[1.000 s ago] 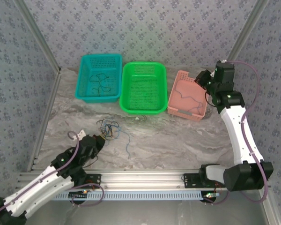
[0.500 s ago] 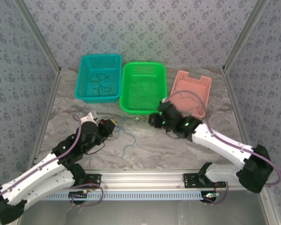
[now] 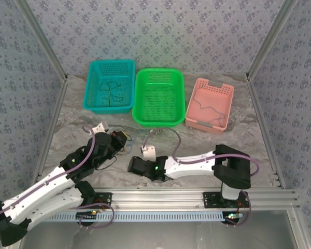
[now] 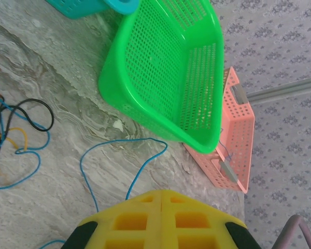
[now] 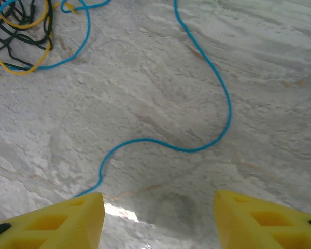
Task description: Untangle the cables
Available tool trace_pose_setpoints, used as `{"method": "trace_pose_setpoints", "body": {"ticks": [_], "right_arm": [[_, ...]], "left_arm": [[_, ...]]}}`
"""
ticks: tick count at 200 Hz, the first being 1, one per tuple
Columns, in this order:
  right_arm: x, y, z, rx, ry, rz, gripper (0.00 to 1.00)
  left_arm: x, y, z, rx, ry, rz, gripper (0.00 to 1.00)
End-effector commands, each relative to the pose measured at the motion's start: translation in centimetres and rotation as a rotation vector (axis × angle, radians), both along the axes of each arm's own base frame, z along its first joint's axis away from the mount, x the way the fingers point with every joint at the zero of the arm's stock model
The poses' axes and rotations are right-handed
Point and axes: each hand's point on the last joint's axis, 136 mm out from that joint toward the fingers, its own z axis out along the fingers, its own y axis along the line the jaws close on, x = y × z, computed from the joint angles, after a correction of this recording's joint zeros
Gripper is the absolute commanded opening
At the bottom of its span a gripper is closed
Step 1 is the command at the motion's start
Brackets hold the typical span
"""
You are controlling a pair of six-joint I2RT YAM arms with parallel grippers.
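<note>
TOP VIEW
Baskets: teal basket (image 3: 93,70), green basket (image 3: 158,72) and pink basket (image 3: 225,91) stand in a row at the far side of the desk (image 3: 238,142).
Teal basket: dark cables (image 3: 110,94) lie inside.
Pink basket: one thin cable (image 3: 212,109) lies inside.
Left arm (image 3: 57,176): stretched onto the desk, tip near the fronts of the teal and green baskets.
Right arm (image 3: 197,158): laid low along the near edge, reaching left, tip close to the left arm's tip.

LEFT WRIST
Left jaws: yellow fingers (image 4: 135,223) pressed together, fully closed; cannot tell whether a strand is caught.
Tangle (image 4: 10,124): black, blue and yellow cables knotted on the desk, at the view's left edge, in front of the green basket.
Blue cable (image 4: 140,139): loops out across the desk, then runs back and passes out of sight beneath the fingertips.

RIGHT WRIST
Right jaws: fingers (image 5: 57,223) well apart, holding nothing, bare desk between them.
Blue cable (image 5: 186,150): snakes over the desk; its near end lies just beside one finger.
Tangle (image 5: 20,41): upper left corner, well apart from the fingers.
</note>
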Motion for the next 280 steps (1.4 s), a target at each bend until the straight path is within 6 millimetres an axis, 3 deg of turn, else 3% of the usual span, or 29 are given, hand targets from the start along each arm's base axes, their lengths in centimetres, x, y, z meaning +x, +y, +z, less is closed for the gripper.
{"method": "trace_pose_setpoints", "body": {"ticks": [1,38,73,102,137,154,214,254,280], "right_arm": [[0.9,1.0,0.4,0.022,-0.043,-0.117,0.63],[2.2,0.6,-1.3,-0.004,-0.02,-0.185,0.65],[2.5,-0.9,-4.4,-0.08,0.051,-0.22,0.65],[3.7,-2.4,-4.8,-0.12,0.028,-0.262,0.62],[6.0,-2.1,-4.1,-0.052,0.001,-0.105,0.6],[7.0,-2.0,-5.2,-0.058,0.082,-0.047,0.59],[8.1,-1.9,-7.0,-0.05,0.145,-0.006,0.3],[8.3,-0.8,-6.6,-0.037,0.131,0.033,0.24],[8.7,-0.8,-6.0,-0.036,0.107,0.026,0.0]], "left_arm": [[0.2,1.5,0.0,0.038,-0.011,0.038,0.0],[0.3,2.0,-0.1,0.026,-0.002,0.041,0.0],[0.5,2.3,0.7,0.026,-0.012,0.047,0.0],[0.5,2.5,1.7,0.02,-0.027,0.047,0.0],[0.4,2.2,4.0,0.026,-0.051,0.008,0.0],[0.5,1.8,5.0,0.027,-0.064,-0.012,0.0],[0.9,0.6,8.3,0.02,-0.108,-0.063,0.0],[1.9,-1.2,12.0,0.035,-0.158,-0.136,0.0],[2.7,-2.9,13.8,0.029,-0.181,-0.192,0.0]]}}
